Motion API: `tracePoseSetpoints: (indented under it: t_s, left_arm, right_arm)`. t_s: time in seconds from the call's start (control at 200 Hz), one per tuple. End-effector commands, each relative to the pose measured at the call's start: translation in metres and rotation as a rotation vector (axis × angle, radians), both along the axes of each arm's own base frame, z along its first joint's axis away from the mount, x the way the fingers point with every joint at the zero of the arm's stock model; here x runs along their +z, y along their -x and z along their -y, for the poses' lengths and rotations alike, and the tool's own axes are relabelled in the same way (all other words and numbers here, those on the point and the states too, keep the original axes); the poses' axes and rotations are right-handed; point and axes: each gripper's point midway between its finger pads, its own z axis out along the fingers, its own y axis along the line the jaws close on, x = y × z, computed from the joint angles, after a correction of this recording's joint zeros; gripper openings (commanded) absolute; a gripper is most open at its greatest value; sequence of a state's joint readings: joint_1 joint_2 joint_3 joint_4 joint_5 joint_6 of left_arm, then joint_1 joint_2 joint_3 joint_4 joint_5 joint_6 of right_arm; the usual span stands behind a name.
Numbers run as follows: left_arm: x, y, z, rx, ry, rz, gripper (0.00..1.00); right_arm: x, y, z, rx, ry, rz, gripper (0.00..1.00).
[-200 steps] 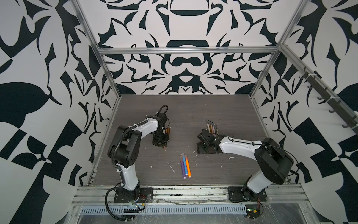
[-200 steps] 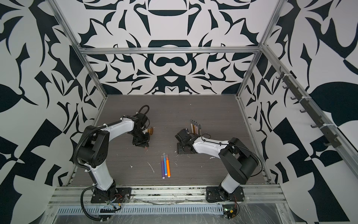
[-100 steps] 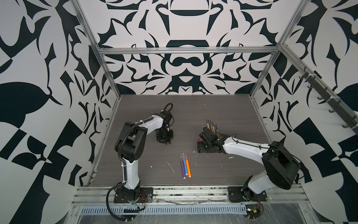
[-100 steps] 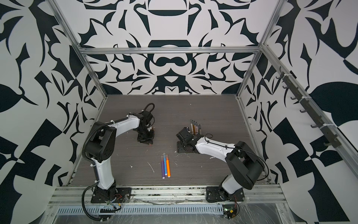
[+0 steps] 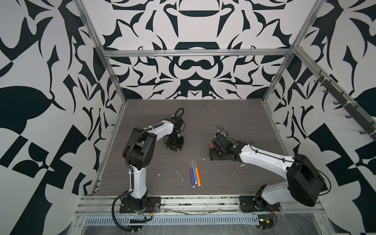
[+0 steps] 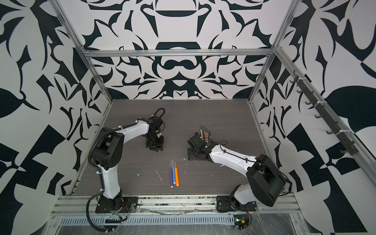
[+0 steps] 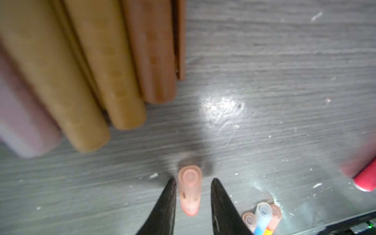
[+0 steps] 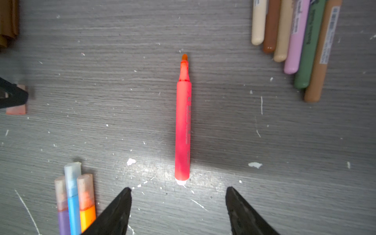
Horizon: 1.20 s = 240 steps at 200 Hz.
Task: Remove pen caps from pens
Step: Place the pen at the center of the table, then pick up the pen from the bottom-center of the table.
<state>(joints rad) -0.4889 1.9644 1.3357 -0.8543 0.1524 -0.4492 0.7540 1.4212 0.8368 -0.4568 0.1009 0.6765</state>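
The translucent pinkish cap could tip and roll toward the three capped pens if a tip drags it when the left claw lifts. It sits between that claw's slightly parted tips, unpinched, near the tan and brown caps. The right claw is spread wide, with the uncapped pink-red pen on the table just ahead.

On the table, the three capped pens lay side by side at the front middle. The loose cap sat between the tips of my left gripper, near the cluster of caps. The uncapped pen lay just ahead of my right gripper, with the row of six pens farther back, apart from it.
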Motion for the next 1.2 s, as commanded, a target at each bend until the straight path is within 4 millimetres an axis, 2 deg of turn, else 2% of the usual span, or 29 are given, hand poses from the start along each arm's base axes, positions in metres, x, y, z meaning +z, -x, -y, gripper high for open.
tracePoseSetpoints:
  t_s: [0.0, 0.16, 0.29, 0.45, 0.71, 0.795, 0.945, 1.195]
  left_arm:
    - [-0.009, 0.006, -0.003, -0.003, -0.039, -0.04, 0.34]
    - [-0.002, 0.002, -0.002, -0.006, -0.041, -0.028, 0.33]
    - [0.019, -0.004, -0.002, -0.008, -0.04, 0.013, 0.32]
    - [0.044, -0.006, -0.004, -0.004, -0.031, 0.051, 0.33]
    - [0.072, 0.001, -0.003, 0.05, 0.046, 0.122, 0.33]
    - [0.085, 0.003, 0.003, 0.099, 0.12, 0.156, 0.33]
    - [0.105, 0.002, 0.011, 0.181, 0.241, 0.213, 0.33]
    - [0.12, 0.003, 0.018, 0.276, 0.355, 0.259, 0.32]
  right_arm:
    - [0.014, -0.003, 0.003, 0.002, 0.003, 0.035, 0.75]
    - [0.024, -0.003, 0.004, 0.006, 0.0, 0.045, 0.75]
    - [0.038, 0.004, -0.005, 0.035, -0.041, 0.045, 0.73]
    - [0.042, 0.028, -0.034, 0.113, -0.085, 0.027, 0.7]
    - [0.019, 0.077, -0.091, 0.23, -0.067, -0.02, 0.66]
    - [0.012, 0.09, -0.102, 0.245, -0.057, -0.037, 0.6]
    - [0.012, 0.096, -0.108, 0.226, -0.053, -0.025, 0.56]
    - [0.025, 0.104, -0.092, 0.143, -0.019, -0.08, 0.48]
